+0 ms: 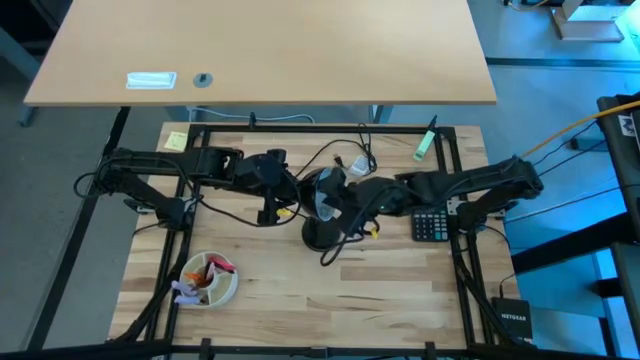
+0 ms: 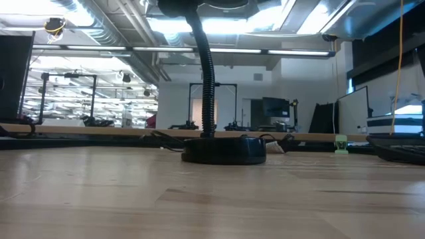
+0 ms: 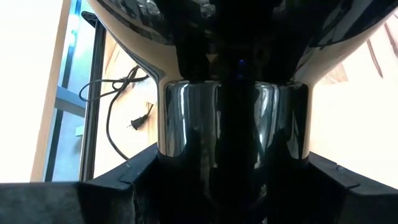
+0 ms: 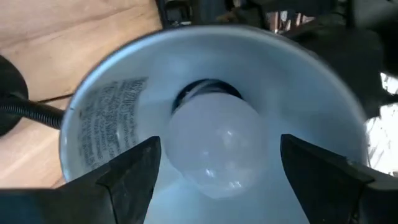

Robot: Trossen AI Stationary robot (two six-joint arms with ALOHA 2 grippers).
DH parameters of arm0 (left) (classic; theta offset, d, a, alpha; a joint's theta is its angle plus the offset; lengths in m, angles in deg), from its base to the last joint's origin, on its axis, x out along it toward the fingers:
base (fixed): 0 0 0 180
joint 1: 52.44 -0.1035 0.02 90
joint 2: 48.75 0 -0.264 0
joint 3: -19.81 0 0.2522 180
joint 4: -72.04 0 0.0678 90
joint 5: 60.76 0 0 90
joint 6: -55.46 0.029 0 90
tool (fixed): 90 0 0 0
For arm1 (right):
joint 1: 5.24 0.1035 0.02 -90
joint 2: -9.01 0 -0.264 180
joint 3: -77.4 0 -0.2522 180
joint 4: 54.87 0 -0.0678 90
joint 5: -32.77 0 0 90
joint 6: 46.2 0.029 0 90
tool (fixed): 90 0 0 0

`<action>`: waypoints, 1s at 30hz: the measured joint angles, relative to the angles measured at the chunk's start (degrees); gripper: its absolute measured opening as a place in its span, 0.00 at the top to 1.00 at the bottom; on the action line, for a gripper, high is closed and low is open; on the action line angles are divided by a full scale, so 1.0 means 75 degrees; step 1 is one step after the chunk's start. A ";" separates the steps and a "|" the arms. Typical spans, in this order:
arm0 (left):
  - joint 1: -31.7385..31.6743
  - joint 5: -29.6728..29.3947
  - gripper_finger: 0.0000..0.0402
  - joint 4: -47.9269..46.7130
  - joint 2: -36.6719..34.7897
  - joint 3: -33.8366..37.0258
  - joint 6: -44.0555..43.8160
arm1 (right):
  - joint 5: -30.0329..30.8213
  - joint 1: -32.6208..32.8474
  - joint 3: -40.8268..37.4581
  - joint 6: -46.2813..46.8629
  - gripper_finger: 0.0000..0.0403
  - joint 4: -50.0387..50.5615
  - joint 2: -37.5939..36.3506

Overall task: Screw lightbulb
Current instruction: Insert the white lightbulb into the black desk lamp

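The black desk lamp stands on its round base [image 1: 322,237] mid-table. Its gooseneck [image 2: 208,73] rises to the shade [image 1: 326,192], whose silvery inside [image 4: 106,124] faces my right gripper. The white lightbulb [image 4: 214,146] sits with its base in the socket at the shade's middle. My right gripper [image 4: 217,177] is open, with one finger on each side of the bulb and apart from it. My left gripper [image 1: 285,190] comes from the table's left and is shut on the shade's glossy black neck [image 3: 233,124]. My left gripper pinches the lamp shade's cylindrical black neck [image 3: 174,149], behind the flared shade, between its two fingers [image 3: 124,183], one on each side. The fingers come sloping down from the table's left. The shade is held well above the table on its gooseneck.
A black calculator [image 1: 432,225] lies right of the lamp base. A bowl with small things [image 1: 208,280] stands near left. A green marker [image 1: 425,145] and a yellow note [image 1: 175,140] lie at the far edge. The lamp's cord [image 1: 345,150] loops behind.
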 joint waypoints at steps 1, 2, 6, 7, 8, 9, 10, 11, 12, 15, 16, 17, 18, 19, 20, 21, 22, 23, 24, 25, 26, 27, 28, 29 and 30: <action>0.0000 0.0012 0.38 0.0005 0.0000 0.0000 0.0000 | 0.0053 0.0000 0.0000 -0.0097 0.19 -0.0018 0.0028; 0.0000 0.0020 0.38 0.0006 0.0000 0.0000 0.0003 | 0.0053 0.0000 -0.0003 -0.0163 0.19 -0.0039 0.0042; 0.0000 0.0024 0.38 0.0007 0.0000 0.0000 0.0012 | -0.0071 -0.0019 0.0000 -0.0330 0.19 -0.0156 0.0017; 0.0000 0.0028 0.38 0.0007 0.0000 0.0000 0.0024 | -0.0081 -0.0075 0.0000 -0.0330 0.19 -0.0160 0.0032; 0.0000 0.0031 0.38 0.0001 0.0000 0.0000 0.0033 | -0.0090 -0.0115 0.0000 -0.0327 0.19 -0.0159 0.0070; 0.0000 0.0036 0.38 0.0011 0.0000 0.0000 0.0050 | -0.0085 -0.0160 0.0000 -0.0321 0.19 -0.0148 0.0100; 0.0000 0.0041 0.38 0.0015 0.0000 0.0000 0.0050 | -0.0052 -0.0212 0.0000 -0.0316 0.19 -0.0129 0.0142; 0.0000 0.0042 0.38 0.0007 0.0000 0.0000 0.0045 | -0.0035 -0.0265 0.0000 -0.0316 0.19 -0.0134 0.0187; 0.0000 0.0040 0.38 0.0001 0.0000 0.0000 0.0026 | -0.0033 -0.0275 0.0000 -0.0321 0.19 -0.0136 0.0231; 0.0000 0.0057 0.38 0.0010 0.0000 0.0003 0.0027 | 0.0037 -0.0258 0.0000 -0.0324 0.21 -0.0155 0.0325; 0.0000 0.0056 0.38 0.0010 0.0000 0.0003 0.0027 | 0.0028 -0.0256 0.0000 -0.0321 0.22 -0.0145 0.0327; 0.0000 0.0054 0.38 0.0015 0.0000 0.0003 0.0030 | 0.0004 -0.0251 0.0000 -0.0315 0.24 -0.0147 0.0327; 0.0003 0.0054 0.38 0.0018 0.0003 0.0003 0.0050 | -0.0029 -0.0251 0.0000 -0.0292 0.27 -0.0151 0.0321; 0.0003 0.0054 0.38 0.0011 0.0003 0.0003 0.0061 | -0.0022 -0.0245 0.0000 -0.0273 0.29 -0.0163 0.0324; 0.0003 0.0056 0.38 0.0002 0.0003 0.0003 0.0067 | -0.0018 -0.0247 0.0000 -0.0233 0.32 -0.0180 0.0323; 0.0003 0.0057 0.38 0.0002 0.0003 0.0003 0.0075 | -0.0019 -0.0251 0.0000 -0.0150 0.34 -0.0185 0.0324; 0.0003 0.0057 0.38 0.0004 0.0003 0.0003 0.0077 | -0.0027 -0.0254 0.0000 -0.0069 0.37 -0.0197 0.0324; 0.0003 0.0057 0.38 0.0002 0.0003 0.0003 0.0077 | -0.0034 -0.0254 0.0000 0.0047 0.39 -0.0214 0.0324; 0.0003 0.0058 0.38 -0.0003 0.0003 0.0003 0.0077 | -0.0041 -0.0254 0.0000 0.0169 0.40 -0.0229 0.0324; 0.0003 0.0060 0.38 -0.0005 0.0003 0.0003 0.0078 | -0.0072 -0.0254 0.0000 0.0322 0.40 -0.0241 0.0324; 0.0003 0.0057 0.38 -0.0006 0.0003 0.0003 0.0080 | -0.0092 -0.0254 0.0000 0.0500 0.41 -0.0251 0.0324; 0.0003 0.0057 0.38 -0.0008 0.0003 0.0003 0.0082 | -0.0099 -0.0254 0.0000 0.0650 0.40 -0.0260 0.0323; 0.0003 0.0057 0.38 -0.0008 0.0003 0.0003 0.0085 | -0.0099 -0.0254 0.0000 0.0758 0.40 -0.0259 0.0324; 0.0003 0.0057 0.38 -0.0008 0.0003 0.0003 0.0085 | -0.0096 -0.0254 0.0000 0.0851 0.39 -0.0259 0.0324; 0.0003 0.0057 0.38 -0.0008 0.0003 0.0003 0.0085 | -0.0096 -0.0254 0.0000 0.0888 0.37 -0.0256 0.0324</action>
